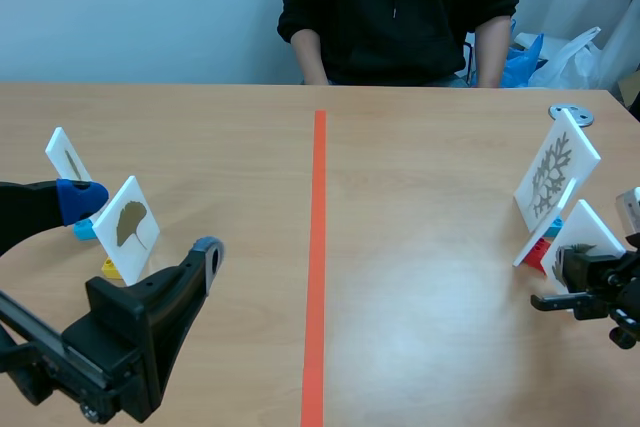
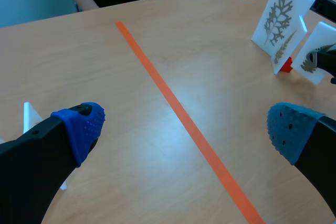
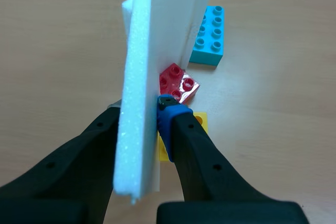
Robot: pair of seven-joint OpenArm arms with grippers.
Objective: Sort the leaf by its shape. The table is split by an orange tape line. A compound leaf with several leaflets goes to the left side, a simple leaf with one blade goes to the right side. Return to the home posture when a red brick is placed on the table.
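My right gripper [image 3: 157, 109] is shut on a white foam leaf card [image 3: 137, 93], seen edge-on and held upright over a red brick [image 3: 178, 82]. In the scene view that card [image 1: 582, 232] stands at the far right, right gripper [image 1: 568, 269] low on it; its leaf is partly hidden. A card with a branching compound leaf [image 1: 556, 169] stands just behind it, a third card [image 2: 286, 46] between them. At the left stand a ginkgo leaf card [image 1: 130, 227] and a narrow leaf card [image 1: 68, 157]. My left gripper [image 2: 184, 129] hangs open, holding nothing, by the ginkgo card.
An orange tape line [image 1: 317, 267] splits the table down the middle. A blue brick [image 3: 207, 43] and a yellow brick [image 3: 198, 121] lie by the red one. A person in black [image 1: 400, 7] sits across the table. A metal disc [image 1: 570, 114] lies at the back right.
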